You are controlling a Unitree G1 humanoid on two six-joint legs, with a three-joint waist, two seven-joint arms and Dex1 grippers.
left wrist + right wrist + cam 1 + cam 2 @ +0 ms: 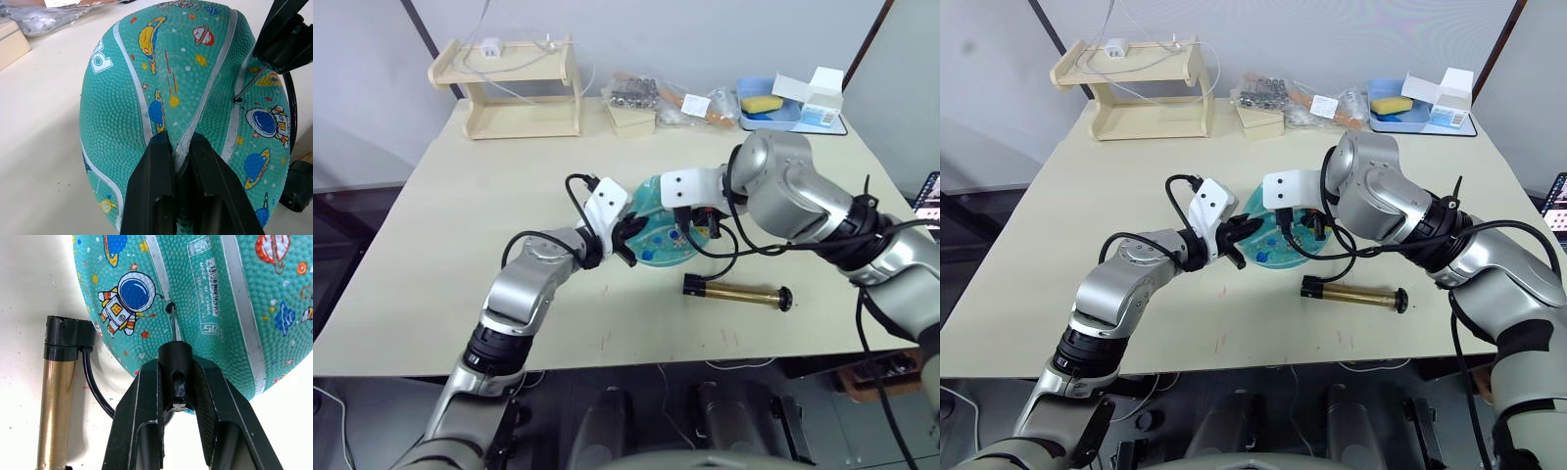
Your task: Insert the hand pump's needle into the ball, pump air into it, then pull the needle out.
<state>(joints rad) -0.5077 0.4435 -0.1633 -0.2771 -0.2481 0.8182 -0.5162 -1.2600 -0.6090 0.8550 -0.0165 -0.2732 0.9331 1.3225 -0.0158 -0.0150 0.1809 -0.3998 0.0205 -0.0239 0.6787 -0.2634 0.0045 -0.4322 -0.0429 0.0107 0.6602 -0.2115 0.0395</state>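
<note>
Pale bench underfoot, grey wall behind, and all the action sits mid-bench. At the back edge stand a wooden shelf rack, a clutter of plastic-wrapped bits and a blue tray holding a yellow sponge and a white box.

Centre stage: the ball, teal with lighter bands and cartoon spacemen and planets, looking soft and creased. The left gripper comes in from the robot's left, its two black fingers drawn close together and pinching a raised fold of the ball's skin between them.

From the other side, the right gripper is clamped on the small black fitting, and the needle runs straight from that fitting to the ball's valve hole, its tip right at the opening beside the white label patch. How deep it sits, I can't tell.

Just beside the ball, nearer the robot, the hand pump lies flat on the bench, brass barrel with black caps, its thin black hose curling up towards the right gripper.
</note>
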